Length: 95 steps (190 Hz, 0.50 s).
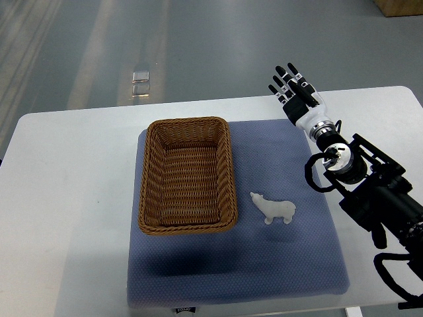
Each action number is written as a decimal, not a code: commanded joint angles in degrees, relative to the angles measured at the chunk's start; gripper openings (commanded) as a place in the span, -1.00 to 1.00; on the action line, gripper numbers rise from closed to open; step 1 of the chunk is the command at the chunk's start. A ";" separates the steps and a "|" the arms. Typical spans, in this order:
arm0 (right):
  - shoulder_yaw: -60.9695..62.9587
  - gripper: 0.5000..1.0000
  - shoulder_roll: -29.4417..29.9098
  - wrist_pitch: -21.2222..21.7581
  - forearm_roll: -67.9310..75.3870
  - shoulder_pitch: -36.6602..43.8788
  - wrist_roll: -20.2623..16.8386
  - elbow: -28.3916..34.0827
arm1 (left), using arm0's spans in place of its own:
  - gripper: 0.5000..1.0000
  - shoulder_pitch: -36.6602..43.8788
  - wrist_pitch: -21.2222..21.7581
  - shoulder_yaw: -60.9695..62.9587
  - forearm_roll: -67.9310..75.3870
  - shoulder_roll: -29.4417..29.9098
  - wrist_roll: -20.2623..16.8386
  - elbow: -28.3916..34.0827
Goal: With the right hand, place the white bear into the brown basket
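One arm is all we have in view, coming in from the right edge; the left arm does not show at all. Nearest to us runs the front edge of the blue mat [198,277], which covers the middle of the white table [59,198]. A little farther in, on the mat's bare right half, lies the white bear [273,209], on its side with its snout towards the basket and its legs towards us, just beside the basket's right wall yet not touching it. Next to it on the left stands the brown basket [147,191], woven, rectangular and with nothing in it that we can see.

We judge the bear to be small, light and rigid (probably moulded plastic, though we cannot be sure), with a smooth, rather slippery skin. The thick body between shoulders and rump looks the best place to pinch it, thumb on one flank and fingers on the other; the legs and snout seem too thin to hold steadily.

Farthest off, past the mat's far right corner, the right hand [296,91] hovers over the table with its fingers spread and straight, holding nothing, well apart from the bear.
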 commanded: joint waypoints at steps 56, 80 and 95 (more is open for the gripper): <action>-0.53 0.70 -0.26 0.09 -0.70 0.11 -0.26 0.00 | 1.00 0.06 0.06 0.03 -0.01 0.00 -0.06 0.04; -3.25 0.69 -1.31 0.18 -0.70 0.81 -0.44 0.26 | 1.00 -0.03 0.06 0.03 -0.01 0.00 -0.06 0.04; -4.74 0.70 -1.84 0.27 -0.88 1.87 -0.53 0.35 | 1.00 0.06 0.06 0.03 0.08 0.00 -0.06 0.04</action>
